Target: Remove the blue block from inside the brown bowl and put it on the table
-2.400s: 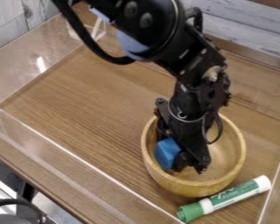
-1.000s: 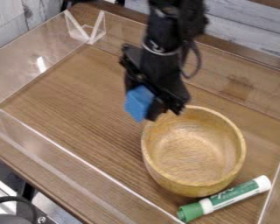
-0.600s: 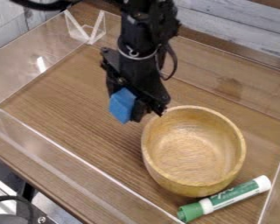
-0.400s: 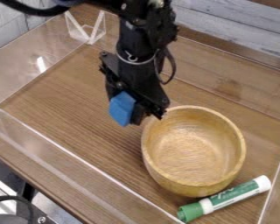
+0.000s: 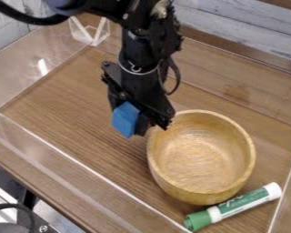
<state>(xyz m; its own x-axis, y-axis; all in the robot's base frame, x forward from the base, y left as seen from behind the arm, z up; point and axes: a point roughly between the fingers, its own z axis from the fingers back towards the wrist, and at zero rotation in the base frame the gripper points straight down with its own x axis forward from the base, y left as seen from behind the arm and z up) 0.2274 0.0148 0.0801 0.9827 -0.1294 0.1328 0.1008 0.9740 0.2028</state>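
Note:
My gripper point(image 5: 132, 118) points down just left of the brown bowl point(image 5: 203, 160) and is shut on the blue block point(image 5: 125, 119), a small solid blue piece held between the black fingers. The block hangs low over the table point(image 5: 75, 100), close to the wood surface; I cannot tell whether it touches. The bowl is a round light-brown wooden one with a thick rim, and its inside shows nothing in it. The black arm rises from the gripper toward the top of the view.
A green-and-white marker point(image 5: 233, 208) lies on the tabletop in front of the bowl at the lower right. Low clear plastic walls point(image 5: 39, 150) border the tabletop on the left and front. A clear stand point(image 5: 90, 29) sits at the back left.
The gripper carried the blue block out of the bowl, then leftward and down toward the tabletop. The bowl and marker have stayed put.

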